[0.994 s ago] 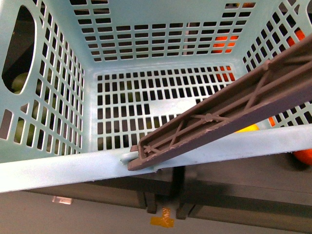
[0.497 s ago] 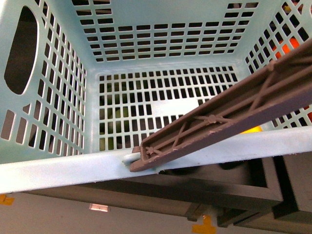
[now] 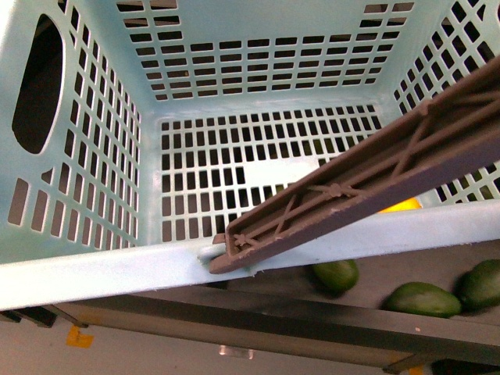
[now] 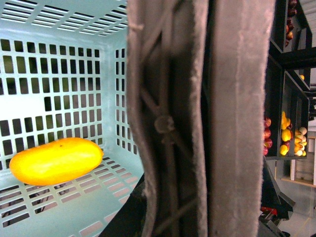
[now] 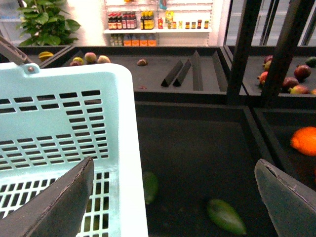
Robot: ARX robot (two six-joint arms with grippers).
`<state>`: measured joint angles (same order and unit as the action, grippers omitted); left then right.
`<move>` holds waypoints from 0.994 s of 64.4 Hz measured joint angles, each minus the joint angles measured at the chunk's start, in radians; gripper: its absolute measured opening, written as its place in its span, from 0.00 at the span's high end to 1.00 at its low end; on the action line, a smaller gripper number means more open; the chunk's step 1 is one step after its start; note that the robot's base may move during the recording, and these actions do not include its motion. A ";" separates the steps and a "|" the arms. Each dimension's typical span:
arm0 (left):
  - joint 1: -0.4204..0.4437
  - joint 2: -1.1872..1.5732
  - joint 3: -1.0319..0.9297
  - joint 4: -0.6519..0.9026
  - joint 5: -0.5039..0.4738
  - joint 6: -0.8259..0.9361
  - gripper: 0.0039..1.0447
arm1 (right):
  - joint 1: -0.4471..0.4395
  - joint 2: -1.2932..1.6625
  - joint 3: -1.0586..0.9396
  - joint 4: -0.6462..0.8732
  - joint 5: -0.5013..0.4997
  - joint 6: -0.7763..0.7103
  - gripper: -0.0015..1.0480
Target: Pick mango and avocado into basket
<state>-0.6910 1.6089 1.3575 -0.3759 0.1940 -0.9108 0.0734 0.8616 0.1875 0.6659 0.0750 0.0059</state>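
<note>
Dark display bins (image 5: 197, 143) lie below me, with stocked shop shelves (image 5: 158, 22) at the back.

Basket (image 3: 86, 277): teal and slotted, close in front of me above the bins. Its brown handle (image 3: 351, 195) slants across the near rim.

Mango (image 4: 57, 160): inside the basket, lying on its side on the slotted floor near a corner. From the front only a yellow sliver shows behind the handle.

Avocado (image 5: 226, 216): outside the basket, on the dark bin floor. A second avocado (image 5: 149, 186) lies just beside the basket wall. An orange (image 5: 306, 140) sits in the neighbouring bin.

Right claw (image 5: 177, 202): fingers spread wide, nothing held, above the bin beside the basket. The avocado shows between the fingers, untouched.

Left claw: the handle fills that wrist view, so I cannot tell how the claw stands.
</note>
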 joint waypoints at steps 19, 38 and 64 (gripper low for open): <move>0.000 0.000 0.001 0.000 0.001 -0.001 0.87 | 0.000 0.000 0.000 0.000 -0.001 0.000 0.08; 0.017 -0.003 0.001 0.000 -0.023 0.006 0.87 | 0.002 0.001 0.001 0.000 -0.007 0.000 0.08; -0.004 -0.002 0.001 0.000 0.014 0.001 0.87 | 0.027 0.040 0.187 -0.502 0.364 0.230 0.08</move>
<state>-0.6949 1.6066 1.3586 -0.3759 0.2085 -0.9100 0.1001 0.9020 0.3744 0.1642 0.4393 0.2363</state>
